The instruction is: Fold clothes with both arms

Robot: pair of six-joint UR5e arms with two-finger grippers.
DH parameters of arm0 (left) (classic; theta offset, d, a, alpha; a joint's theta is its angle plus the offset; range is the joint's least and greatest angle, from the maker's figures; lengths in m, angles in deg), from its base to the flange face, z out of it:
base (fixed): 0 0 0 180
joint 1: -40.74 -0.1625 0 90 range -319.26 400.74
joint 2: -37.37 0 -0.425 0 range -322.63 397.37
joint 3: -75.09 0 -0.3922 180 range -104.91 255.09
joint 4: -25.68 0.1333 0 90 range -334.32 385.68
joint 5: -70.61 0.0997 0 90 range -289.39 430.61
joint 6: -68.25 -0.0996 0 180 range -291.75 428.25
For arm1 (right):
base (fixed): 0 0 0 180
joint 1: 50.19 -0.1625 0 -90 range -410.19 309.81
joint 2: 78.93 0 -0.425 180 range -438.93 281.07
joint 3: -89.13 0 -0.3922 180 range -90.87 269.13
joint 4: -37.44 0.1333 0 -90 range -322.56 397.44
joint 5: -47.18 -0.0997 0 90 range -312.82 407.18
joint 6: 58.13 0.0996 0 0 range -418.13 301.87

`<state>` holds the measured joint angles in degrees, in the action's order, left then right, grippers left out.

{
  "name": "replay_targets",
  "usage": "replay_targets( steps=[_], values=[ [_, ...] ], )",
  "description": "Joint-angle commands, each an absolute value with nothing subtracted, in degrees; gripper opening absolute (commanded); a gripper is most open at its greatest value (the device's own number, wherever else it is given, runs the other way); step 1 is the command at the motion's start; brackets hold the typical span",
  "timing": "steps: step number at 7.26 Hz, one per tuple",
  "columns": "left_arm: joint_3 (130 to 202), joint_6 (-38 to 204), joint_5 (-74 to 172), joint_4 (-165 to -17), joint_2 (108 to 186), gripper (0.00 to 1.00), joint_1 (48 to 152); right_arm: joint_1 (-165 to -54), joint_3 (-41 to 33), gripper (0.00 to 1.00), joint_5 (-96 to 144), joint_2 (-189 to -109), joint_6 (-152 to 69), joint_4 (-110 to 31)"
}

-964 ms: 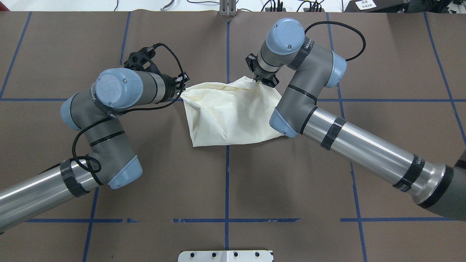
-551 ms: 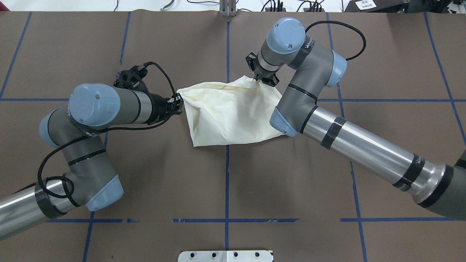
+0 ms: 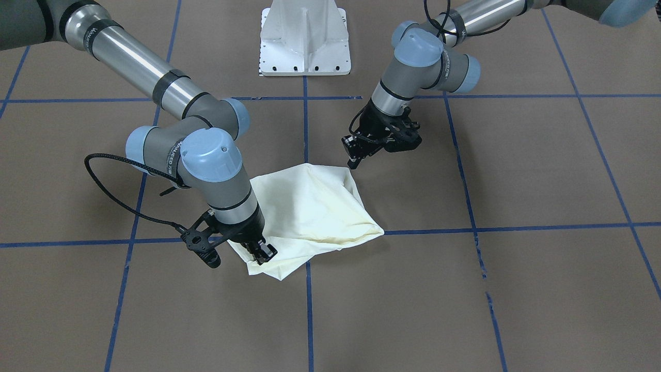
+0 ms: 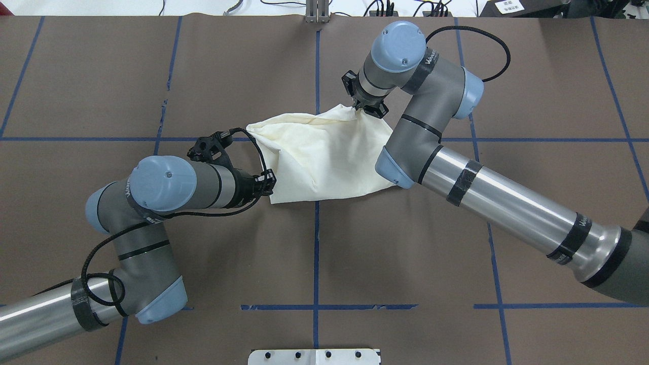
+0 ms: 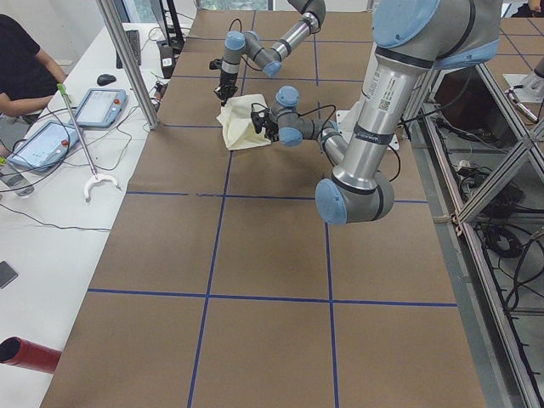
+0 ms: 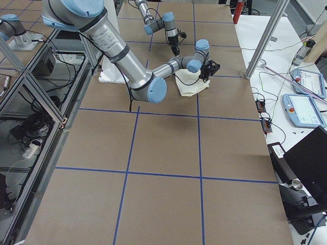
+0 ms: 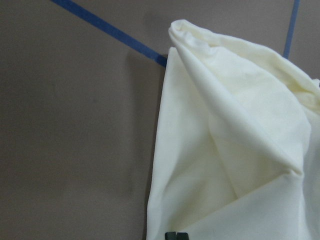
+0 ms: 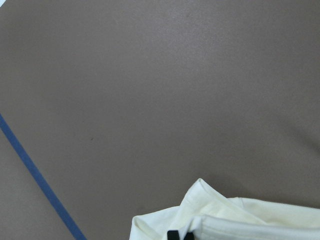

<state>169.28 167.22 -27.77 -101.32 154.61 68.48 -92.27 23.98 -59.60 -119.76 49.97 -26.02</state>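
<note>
One big brown table [image 4: 456, 228] filled the scene, with the white base [image 4: 314, 356] at the robot's edge of it as the spot to measure from. Two arms came in from either side of that base. The right arm [image 4: 507, 203] stretched far out from it, and the left arm [image 4: 167, 185] bent round closer in. The shirt [image 4: 324, 157] lay straight out in front of the base, well apart from it. It sat in a lumpy, half-folded heap with only its plain cream side showing. The right gripper [image 4: 365, 105] was at the shirt's corner farthest from the base, and its fingers were closed tight on a little peak of cloth. The left gripper [image 4: 267, 183] was at the shirt's corner nearer the base, on the robot's left side, touching the edge or just beside it. Its fingers were pinched together, but I could not tell if they had any cloth. The shirt looked soft, thin and light, so it would likely flop, sag and bunch when lifted, and it would not break. It could slip out of a small pinch. The best places to grab looked like the corners and the thick folded edges, with all the layers caught together, so both arms could pull it flat.
</note>
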Motion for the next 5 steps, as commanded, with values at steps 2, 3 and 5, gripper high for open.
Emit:
replay_targets(
  steps=[2,3,5],
  values=[
    [168.00,167.31,-27.65,-104.49,154.97,0.34,68.34,-92.38,23.91,0.00,-59.60,-119.54,50.07,-26.02],
    [167.73,167.22,-25.13,-104.57,154.97,0.04,68.43,-92.38,23.91,0.00,-59.78,-119.54,49.98,-26.02],
    [164.67,167.39,-23.08,-108.25,156.54,0.00,68.43,-92.38,23.91,0.00,-59.78,-119.54,49.98,-26.02]
  ],
)
